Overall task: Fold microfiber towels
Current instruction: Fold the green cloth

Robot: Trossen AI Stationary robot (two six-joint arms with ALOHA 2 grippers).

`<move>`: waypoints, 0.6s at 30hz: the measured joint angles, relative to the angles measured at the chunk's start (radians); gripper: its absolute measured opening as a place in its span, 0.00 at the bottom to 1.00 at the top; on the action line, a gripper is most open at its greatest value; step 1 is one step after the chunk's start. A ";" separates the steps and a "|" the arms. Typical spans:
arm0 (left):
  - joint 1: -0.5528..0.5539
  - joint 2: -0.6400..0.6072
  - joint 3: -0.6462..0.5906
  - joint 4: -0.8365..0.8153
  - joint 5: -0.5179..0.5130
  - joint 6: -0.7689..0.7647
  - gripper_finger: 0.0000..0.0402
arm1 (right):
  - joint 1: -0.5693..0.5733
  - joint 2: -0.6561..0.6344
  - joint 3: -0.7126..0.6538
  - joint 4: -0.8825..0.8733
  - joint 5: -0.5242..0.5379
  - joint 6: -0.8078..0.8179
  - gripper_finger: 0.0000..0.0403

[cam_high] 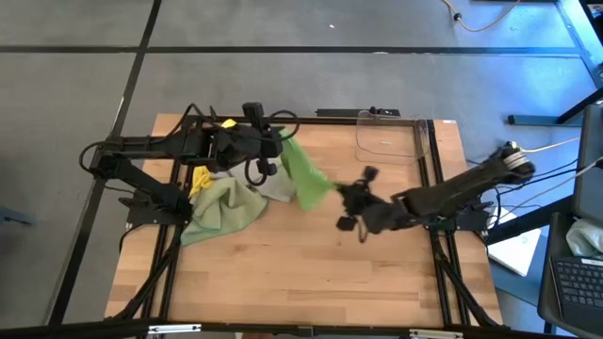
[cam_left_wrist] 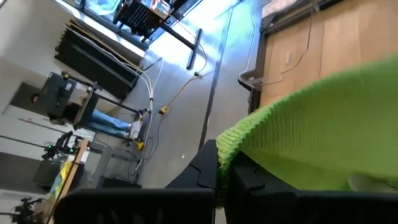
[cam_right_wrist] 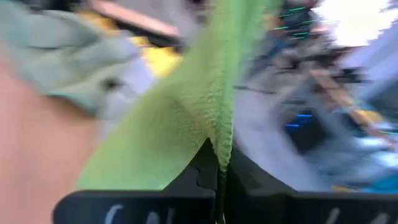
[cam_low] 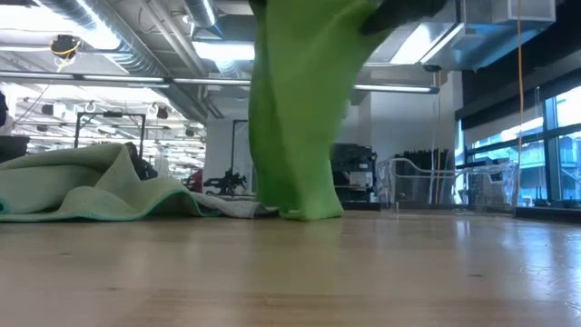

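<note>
The bright green towel (cam_high: 303,174) stretches between my two grippers above the table's middle. My left gripper (cam_high: 275,141) is shut on its far end and my right gripper (cam_high: 341,193) on its near right end. A heap lies at the left of the table. In it are the pale olive-green towel (cam_high: 221,209), the grey-beige towel (cam_high: 273,185) and the yellow towel (cam_high: 200,179), which is partly under my left arm. My left gripper pinches the green towel's hemmed edge (cam_left_wrist: 227,144) between its two fingers (cam_left_wrist: 205,168), near a corner. The cloth spreads away from the fingers, lifted off the table. My right gripper pinches a fold or edge of the green towel (cam_right_wrist: 221,140) between its two fingers (cam_right_wrist: 199,168), coming from the table's right. The cloth runs from it toward the left arm; its hanging lower end (cam_low: 309,211) reaches the tabletop.
A clear plastic bin (cam_high: 388,139) stands at the far right of the table. The heap of towels (cam_low: 82,186) fills the left side. Bare wood (cam_high: 311,273) lies along the near half. The table's black frame (cam_high: 438,169) runs along its edges.
</note>
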State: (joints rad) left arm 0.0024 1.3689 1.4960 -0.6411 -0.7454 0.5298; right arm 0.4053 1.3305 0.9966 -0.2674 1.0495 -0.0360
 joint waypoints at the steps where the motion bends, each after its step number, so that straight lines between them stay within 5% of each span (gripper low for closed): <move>1: -0.001 0.000 0.000 0.007 0.000 0.001 0.00 | 0.015 -0.037 0.000 -0.026 0.064 -0.007 0.01; 4: 0.006 0.000 0.000 0.030 0.005 -0.009 0.00 | 0.032 -0.145 0.000 -0.059 0.141 -0.062 0.01; 10: 0.055 0.069 -0.003 0.030 0.098 -0.151 0.00 | -0.029 -0.263 0.001 -0.098 0.083 -0.088 0.01; 18: 0.169 0.192 -0.006 0.141 0.003 0.068 0.00 | -0.176 -0.300 0.000 -0.222 0.156 -0.220 0.01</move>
State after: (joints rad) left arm 0.1718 1.5614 1.4895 -0.4997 -0.7428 0.5980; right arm 0.2291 1.0304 0.9970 -0.4893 1.2057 -0.2560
